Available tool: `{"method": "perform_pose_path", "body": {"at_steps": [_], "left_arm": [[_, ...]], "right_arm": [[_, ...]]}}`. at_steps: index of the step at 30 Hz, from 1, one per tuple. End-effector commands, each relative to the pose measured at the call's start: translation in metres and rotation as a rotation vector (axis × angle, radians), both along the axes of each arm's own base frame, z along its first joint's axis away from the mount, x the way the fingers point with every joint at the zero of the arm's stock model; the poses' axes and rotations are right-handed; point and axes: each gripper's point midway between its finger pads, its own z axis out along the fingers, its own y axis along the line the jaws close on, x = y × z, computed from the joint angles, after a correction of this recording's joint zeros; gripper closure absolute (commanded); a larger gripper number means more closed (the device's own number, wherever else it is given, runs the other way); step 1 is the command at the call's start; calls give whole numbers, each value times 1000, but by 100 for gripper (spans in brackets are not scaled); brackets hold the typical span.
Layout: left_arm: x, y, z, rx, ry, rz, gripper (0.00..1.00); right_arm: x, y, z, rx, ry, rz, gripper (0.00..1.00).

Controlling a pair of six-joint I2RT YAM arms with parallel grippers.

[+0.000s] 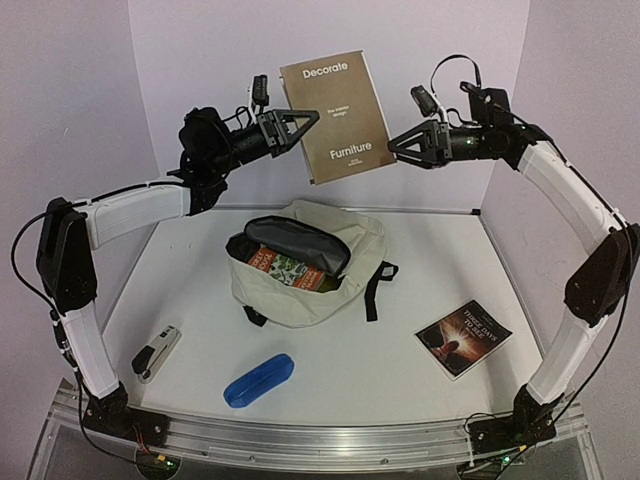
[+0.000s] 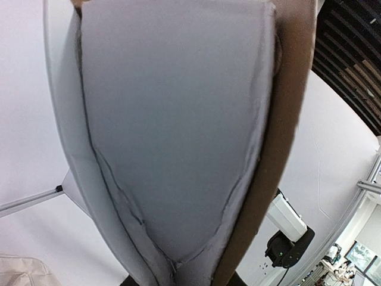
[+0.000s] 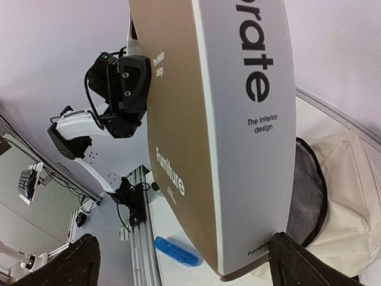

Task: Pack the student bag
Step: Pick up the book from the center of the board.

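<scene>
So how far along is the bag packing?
Done: an orange book lies inside the open student bag. In hand: the left tool holds the tan book above it, right tool open beside it. Left: stapler, blue pencil case, dark booklet on the table.

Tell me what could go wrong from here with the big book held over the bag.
1. The left tool pinches the tan book by one edge only and the right tool is open, so it may swing or slip.
2. The student bag already holds an orange book, and its rim may catch the tan one.
</scene>
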Motion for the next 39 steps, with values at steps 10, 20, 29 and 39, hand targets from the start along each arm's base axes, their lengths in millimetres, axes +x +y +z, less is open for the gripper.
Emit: {"method": "perform_pose_path", "body": {"at_steps": [10, 20, 29, 39], "left_arm": [[-5, 27, 48, -249, -69, 40, 77], [21, 43, 53, -457, -37, 110, 75], [28, 48, 55, -529, 1, 112, 75], [32, 43, 55, -544, 21, 87, 74]], "right_arm": [[51, -30, 69, 311, 9, -171, 2], [17, -25, 110, 520, 15, -42, 2], [49, -13, 81, 530, 96, -188, 2], [57, 17, 57, 497, 126, -236, 2]]}}
